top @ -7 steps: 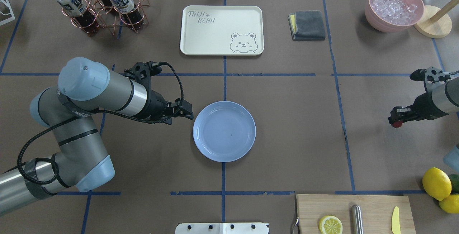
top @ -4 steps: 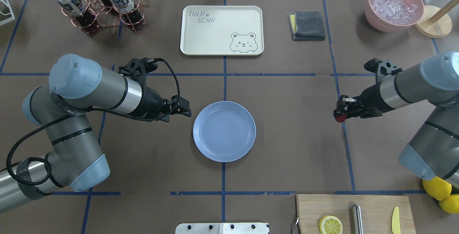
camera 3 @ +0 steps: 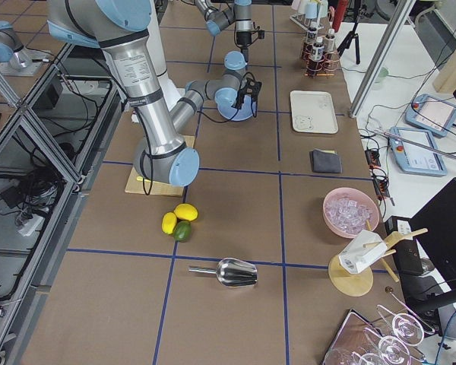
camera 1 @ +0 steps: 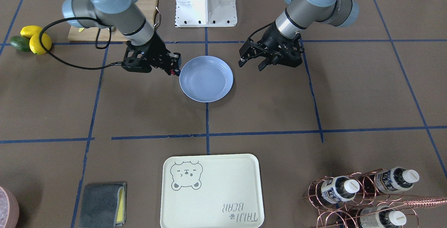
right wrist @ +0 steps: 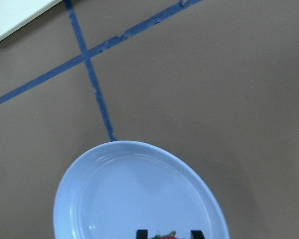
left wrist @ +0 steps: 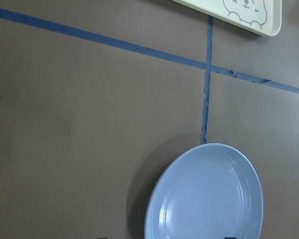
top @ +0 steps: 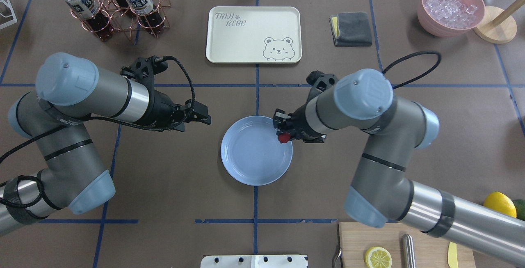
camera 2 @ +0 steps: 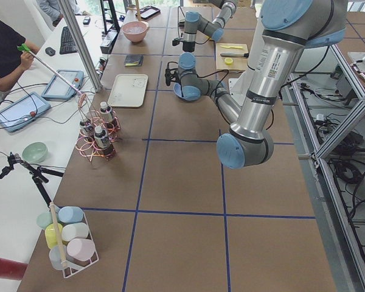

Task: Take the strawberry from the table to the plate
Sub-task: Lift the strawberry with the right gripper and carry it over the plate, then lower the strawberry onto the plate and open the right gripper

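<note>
The plate (top: pixel 254 157) lies mid-tabletop (top: pixel 336 169), the tray (top: pixel 246 34) beyond it. The right claw (top: pixel 282 132) holds the strawberry (top: pixel 283 138) over its right rim, the left claw (top: pixel 204 117) opposite.
</note>
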